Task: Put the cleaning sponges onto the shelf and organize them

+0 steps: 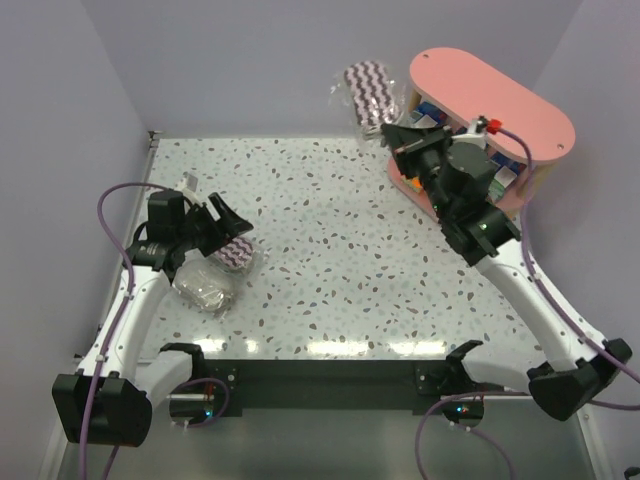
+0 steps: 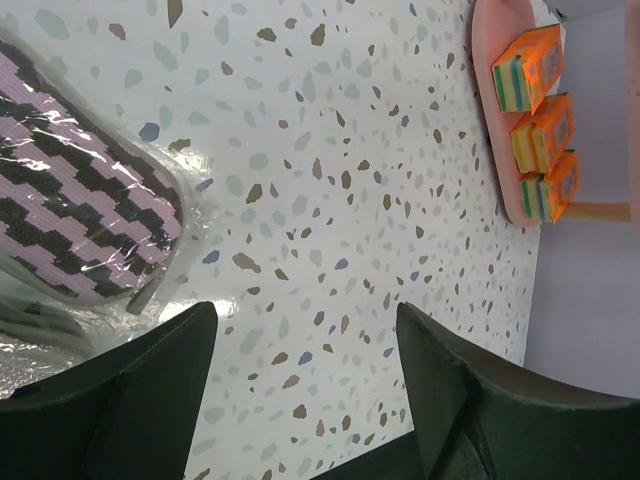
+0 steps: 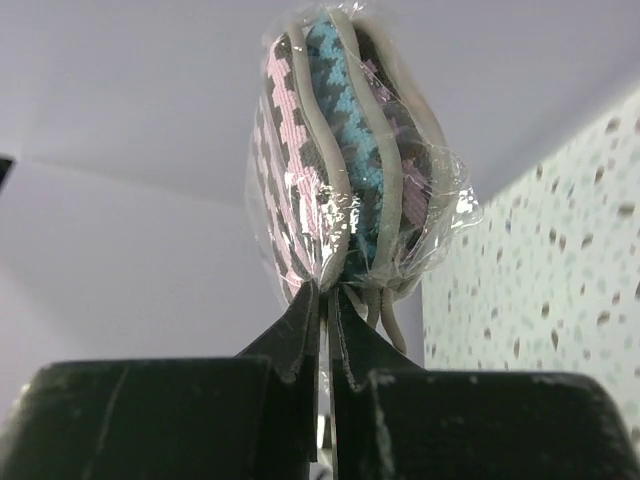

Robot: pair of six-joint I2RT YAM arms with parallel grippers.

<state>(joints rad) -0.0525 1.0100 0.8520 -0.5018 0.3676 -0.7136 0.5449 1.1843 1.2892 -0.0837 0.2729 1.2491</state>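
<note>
The pink shelf [image 1: 490, 100] stands at the far right. My right gripper [image 1: 393, 134] is beside its left end, shut on the wrap edge of a purple-white zigzag sponge pack [image 1: 367, 88], holding it in the air. In the right wrist view the pack [image 3: 340, 160] stands edge-on above the closed gripper [image 3: 327, 295]. My left gripper [image 1: 226, 214] is open and empty over another zigzag pack [image 1: 238, 252]; a greyish pack in clear wrap [image 1: 205, 286] lies beside it. In the left wrist view this zigzag pack [image 2: 80, 215] lies left of the open gripper [image 2: 305, 330]. Three orange packs [image 2: 540, 70] stand on the shelf's bottom board [image 2: 490, 120].
Blue-and-green packs [image 1: 432, 112] show on the shelf's middle tier behind my right arm. Purple walls close in the speckled table [image 1: 330, 240] on the left, far and right sides. The black base rail [image 1: 320, 385] runs along the near edge.
</note>
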